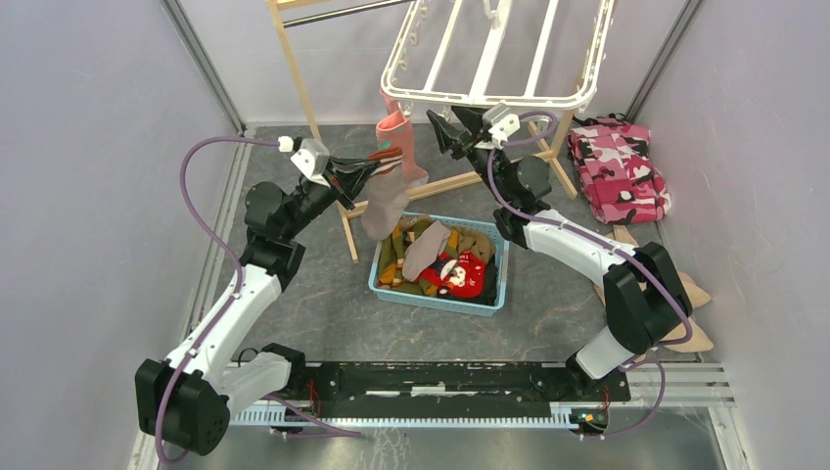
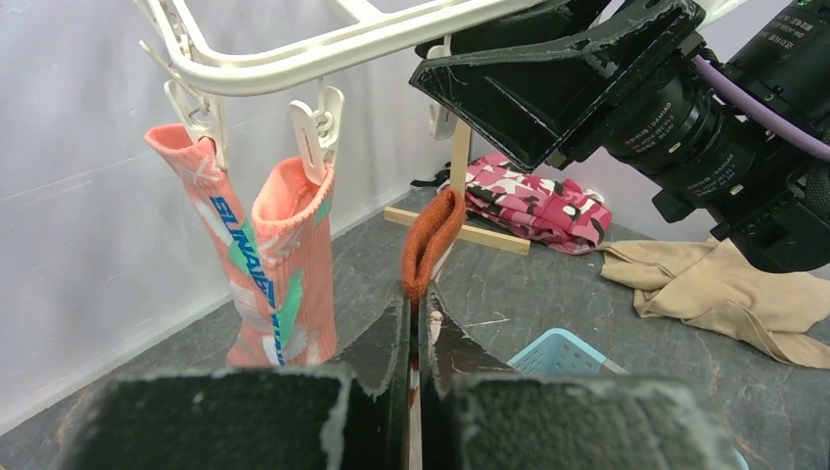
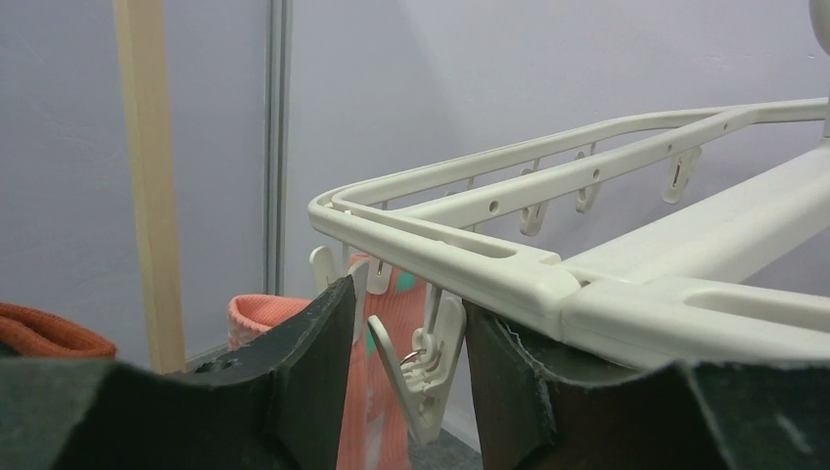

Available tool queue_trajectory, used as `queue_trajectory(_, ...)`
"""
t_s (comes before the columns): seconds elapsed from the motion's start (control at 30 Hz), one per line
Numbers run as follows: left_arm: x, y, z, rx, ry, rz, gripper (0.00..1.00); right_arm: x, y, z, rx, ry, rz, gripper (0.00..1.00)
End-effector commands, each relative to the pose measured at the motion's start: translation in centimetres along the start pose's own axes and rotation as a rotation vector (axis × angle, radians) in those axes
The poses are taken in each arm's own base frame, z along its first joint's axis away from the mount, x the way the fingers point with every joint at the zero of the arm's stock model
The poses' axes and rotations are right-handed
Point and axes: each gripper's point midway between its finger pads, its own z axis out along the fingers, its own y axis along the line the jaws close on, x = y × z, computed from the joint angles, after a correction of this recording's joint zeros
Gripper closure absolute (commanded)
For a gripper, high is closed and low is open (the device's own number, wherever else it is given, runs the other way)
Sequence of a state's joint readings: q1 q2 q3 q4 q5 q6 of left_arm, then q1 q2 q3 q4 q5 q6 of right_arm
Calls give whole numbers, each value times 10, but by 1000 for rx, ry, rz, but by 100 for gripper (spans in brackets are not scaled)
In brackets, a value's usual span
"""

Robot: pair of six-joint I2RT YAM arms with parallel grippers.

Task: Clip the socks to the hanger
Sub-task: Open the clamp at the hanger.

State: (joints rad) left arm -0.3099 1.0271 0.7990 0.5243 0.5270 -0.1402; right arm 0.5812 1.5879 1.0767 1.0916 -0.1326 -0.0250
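Pale booth walls round a dark floor
Plain lilac-grey panels stand behind and on both sides of the wooden stand, with a metal post in each back corner. The floor under the stand is dark grey, mottled like stone. Right of the stand, a pink camouflage cloth lies by the wall, and a tan garment lies nearer than it. The light is even and the shadows are soft.

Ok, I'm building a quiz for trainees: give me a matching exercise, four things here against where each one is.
Things:
1 salmon-pink socks
2 grey sock
3 blue basket
4 empty clip

Places:
A between the fingers of the right gripper
B set down, neither hung nor held
C pinched in the left gripper
D hanging from clips on the hanger

Pairs: 1-D, 2-C, 3-B, 4-A
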Motion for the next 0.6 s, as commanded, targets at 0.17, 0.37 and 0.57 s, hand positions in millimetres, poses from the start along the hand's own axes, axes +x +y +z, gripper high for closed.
queue_trajectory(0.17, -24, -7, 6, 42, -53, 23, 98, -28, -3, 7, -10, -84, -5, 61)
queue_trajectory(0.37, -18, -14, 17, 81, -50, -2, 98, -29, -2, 8, -15, -83, 1, 80)
queue_trajectory(0.57, -1, -23, 38, 103, -7, -20, 98, -29, -2, 9, -12, -69, 21, 89)
